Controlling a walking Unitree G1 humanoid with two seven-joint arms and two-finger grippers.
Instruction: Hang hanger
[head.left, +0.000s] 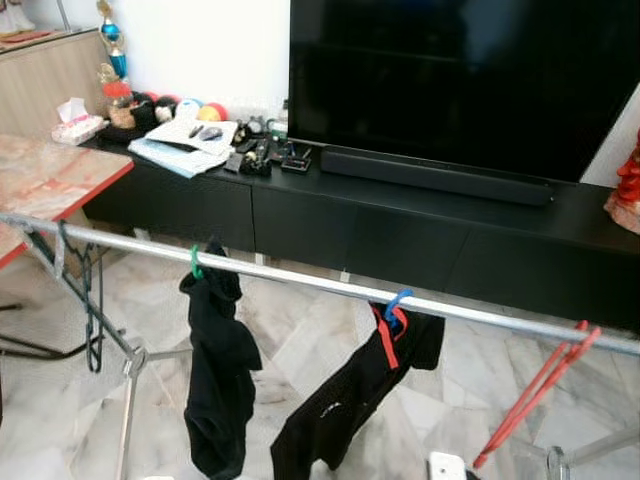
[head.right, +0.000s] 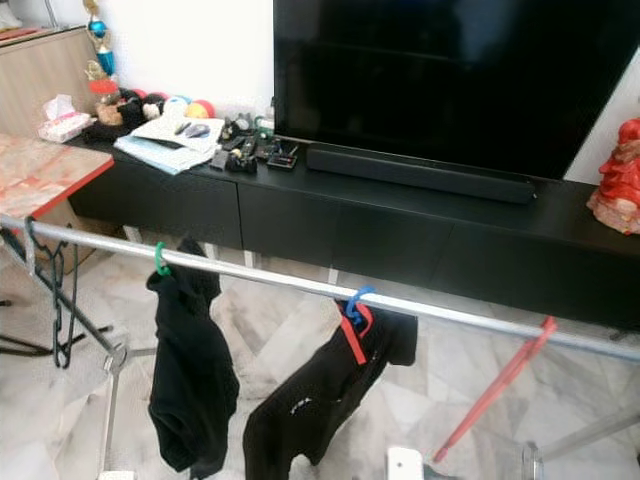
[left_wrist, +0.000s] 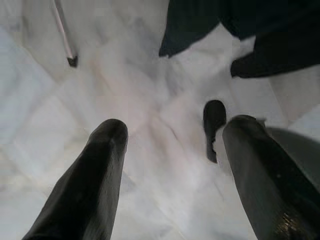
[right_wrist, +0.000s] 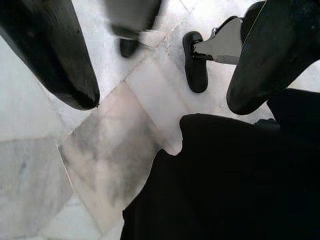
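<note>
A silver drying-rack rail (head.left: 300, 280) runs across the view at mid height. An empty black hanger (head.left: 88, 300) hangs at its left end. A green hanger (head.left: 196, 262) holds a black garment (head.left: 218, 370), and a blue hanger (head.left: 397, 303) holds a black garment with red trim (head.left: 350, 400). An empty red hanger (head.left: 535, 395) hangs tilted at the right. My left gripper (left_wrist: 176, 127) is open over the marble floor. My right gripper (right_wrist: 162, 100) is open above black cloth (right_wrist: 235, 180), holding nothing.
Behind the rack stands a low black TV console (head.left: 400, 230) with a large TV (head.left: 460, 70), a soundbar and clutter on its left end. A marble-topped table (head.left: 40, 180) is at the left. The rack's legs (head.left: 128, 400) stand on the marble floor.
</note>
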